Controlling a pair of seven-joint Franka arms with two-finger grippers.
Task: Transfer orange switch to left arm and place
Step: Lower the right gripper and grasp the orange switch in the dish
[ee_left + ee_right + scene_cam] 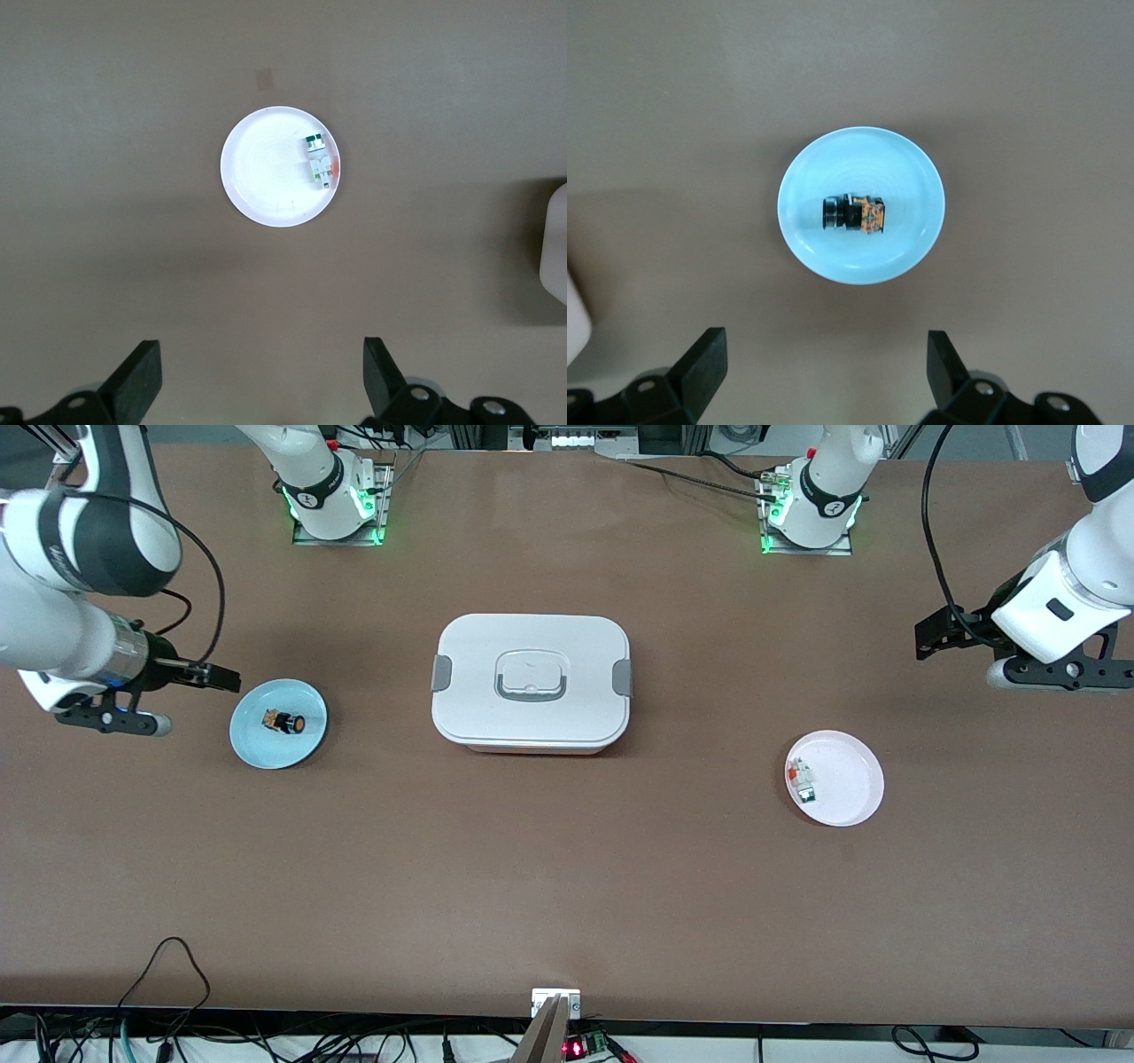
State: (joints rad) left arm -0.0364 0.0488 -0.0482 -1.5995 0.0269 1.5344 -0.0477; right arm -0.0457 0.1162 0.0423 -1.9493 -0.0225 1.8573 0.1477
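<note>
Orange switch (285, 722): sat on the blue plate (252, 748), mid-left of the front frame, lying on its side. Dead centre of the right wrist frame too.

Handling guess: probably light and rigid, hard plastic, so no squish worry. Round black body looked likely to roll or squirt out of a sloppy pinch. Smooth plate under it, so probably slides if nudged.

Where to grab: likely best across the black barrel, or across the flat faces of the tan block end for a steadier bite. Just a guess though.

Right tool (208, 676): spread wide, nothing in it, hovered at the left edge of the front frame just beside the plate. In the right wrist frame, both fingers (700, 363) low, switch above and centred between them, well apart.

Left tool (935, 638): also wide and empty, parked at the right edge of the front frame, waiting. Pink plate (855, 793) with small red-white-green parts (803, 780) showed below it.

Box (532, 682): plonked mid-frame on the tabletop (567, 886), right between the two plates. Lid shut.
</note>
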